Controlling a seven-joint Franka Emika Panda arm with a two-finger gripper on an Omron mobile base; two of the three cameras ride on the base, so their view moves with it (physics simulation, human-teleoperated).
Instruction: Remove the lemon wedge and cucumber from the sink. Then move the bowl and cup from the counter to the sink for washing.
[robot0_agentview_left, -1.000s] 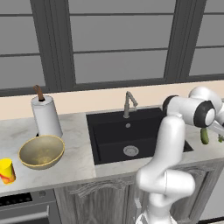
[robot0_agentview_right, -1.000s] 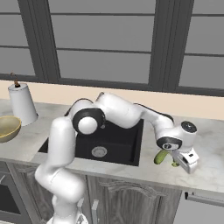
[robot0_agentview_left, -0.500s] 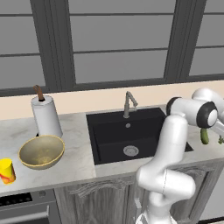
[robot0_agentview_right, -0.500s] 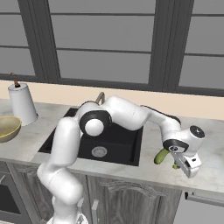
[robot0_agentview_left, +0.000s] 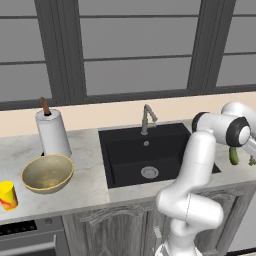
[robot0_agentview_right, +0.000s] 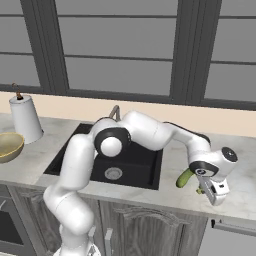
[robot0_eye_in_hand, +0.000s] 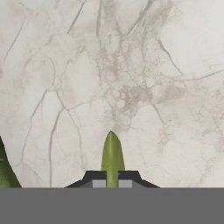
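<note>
My gripper (robot0_eye_in_hand: 112, 177) is shut on the lemon wedge (robot0_eye_in_hand: 112, 156), a thin yellow-green sliver standing up between the fingertips (robot0_eye_in_hand: 95, 176). It hangs low over the counter (robot0_agentview_right: 236, 176) right of the sink (robot0_agentview_right: 136, 166), where the gripper (robot0_agentview_right: 202, 190) points down. The dark green cucumber (robot0_agentview_right: 184, 178) lies on the counter just left of the hand, and the cucumber (robot0_agentview_left: 233, 155) (robot0_eye_in_hand: 5, 171) is apart from the fingers. The tan bowl (robot0_agentview_left: 47, 173) and yellow cup (robot0_agentview_left: 7, 195) stand on the counter left of the black sink (robot0_agentview_left: 127, 155).
A paper towel roll (robot0_agentview_left: 52, 132) stands behind the bowl. The grey faucet (robot0_agentview_left: 146, 118) rises at the sink's back edge, above the silver drain (robot0_agentview_left: 149, 172). My white arm stretches across the sink's right side. An oven front (robot0_agentview_left: 30, 235) sits below the cup.
My hand has swung a little to the right and lower over the counter with the lemon wedge in it. The cucumber, bowl and cup have stayed put.
</note>
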